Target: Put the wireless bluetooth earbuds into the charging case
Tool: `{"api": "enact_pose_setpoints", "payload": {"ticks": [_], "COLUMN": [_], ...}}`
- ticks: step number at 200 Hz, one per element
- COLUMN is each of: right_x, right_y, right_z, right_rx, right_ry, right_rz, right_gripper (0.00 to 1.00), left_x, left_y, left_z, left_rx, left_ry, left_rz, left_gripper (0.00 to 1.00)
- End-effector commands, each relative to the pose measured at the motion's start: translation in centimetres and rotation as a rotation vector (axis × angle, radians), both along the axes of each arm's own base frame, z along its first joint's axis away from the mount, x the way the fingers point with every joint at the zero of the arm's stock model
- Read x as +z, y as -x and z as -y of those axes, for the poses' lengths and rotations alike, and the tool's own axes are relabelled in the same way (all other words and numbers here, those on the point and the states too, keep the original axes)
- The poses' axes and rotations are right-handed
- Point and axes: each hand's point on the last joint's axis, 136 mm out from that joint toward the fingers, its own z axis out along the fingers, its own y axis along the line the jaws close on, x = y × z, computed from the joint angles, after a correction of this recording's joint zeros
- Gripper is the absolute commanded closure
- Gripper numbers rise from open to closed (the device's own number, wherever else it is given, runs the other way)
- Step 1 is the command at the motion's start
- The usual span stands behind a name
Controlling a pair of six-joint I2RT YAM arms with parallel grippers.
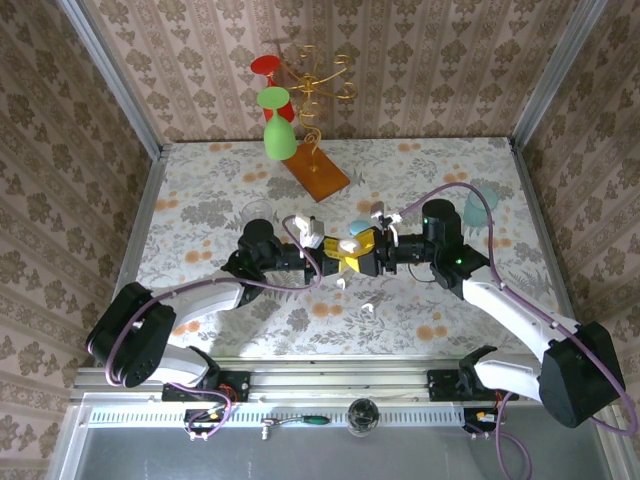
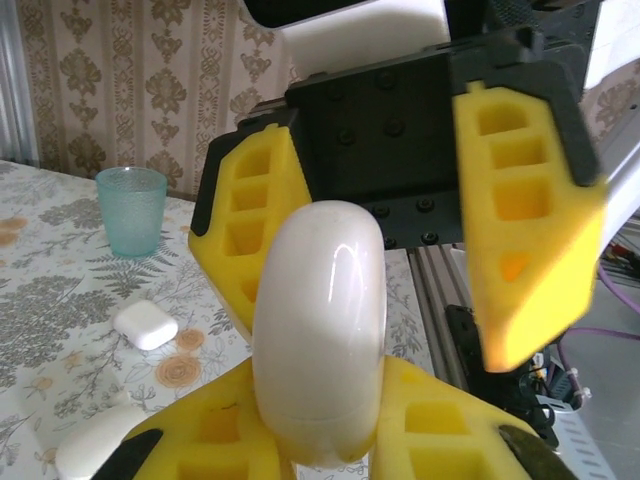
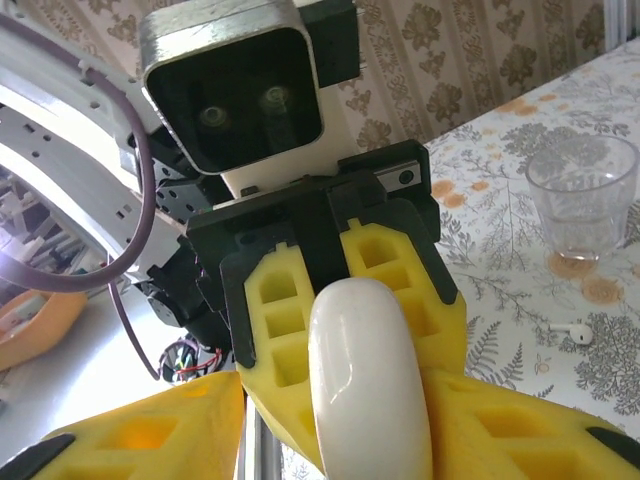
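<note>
Left end effector (image 1: 342,258) is clamping the white charging case (image 2: 320,330) by its lower end and holding it off the bench (image 1: 200,200) at mid-bench. In the left wrist view the case is standing upright.

Right end effector (image 1: 366,243) is facing it head-on. Its yellow fingers (image 2: 520,220) are standing apart on either side of the case, and the outer one is sitting clear of it.

One white earbud (image 3: 572,330) is lying on the bench just beside a clear glass (image 3: 580,195), well apart from the held case.

A second small white case (image 2: 145,325) is resting on the bench near a teal cup (image 2: 130,210).
</note>
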Motion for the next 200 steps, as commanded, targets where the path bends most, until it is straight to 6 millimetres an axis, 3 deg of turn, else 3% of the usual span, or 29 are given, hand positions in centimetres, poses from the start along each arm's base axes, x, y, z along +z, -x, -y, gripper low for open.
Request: {"api": "enact_pose_setpoints", "payload": {"ticks": [1,53,72,133,146,200], "right_x": [1.8,1.8,1.9,1.6,1.6,1.5], "right_y": [-0.8,-1.9,-2.3,-4.2,-4.4,-3.5], "right_z": [0.3,0.7,0.8,1.7,1.9,1.2], "right_rx": [-0.063,-0.134,-0.164,-0.287,-0.3,-0.225], "right_ry": [-0.008,-0.004,-0.002,0.015,0.016,0.006], "right_rz": [0.044,0.05,0.054,0.049,0.046,0.031], "right_gripper": [0.49,0.47,0.41,0.41,0.46,0.98], "left_x": [1.2,0.8,0.9,0.6,0.6,0.5], "left_y": [0.4,1.0,1.3,1.5,1.5,1.2], "left_z": [-0.3,-0.5,-0.6,-0.7,-0.8,-0.9], "left_rx": [-0.013,-0.037,-0.051,-0.05,-0.05,-0.028], "left_ry": [0.013,0.007,0.009,0.007,0.009,0.01], "left_rz": [0.057,0.051,0.049,0.045,0.048,0.055], "left_gripper": [0.96,0.95,0.95,0.94,0.94,0.91]}}
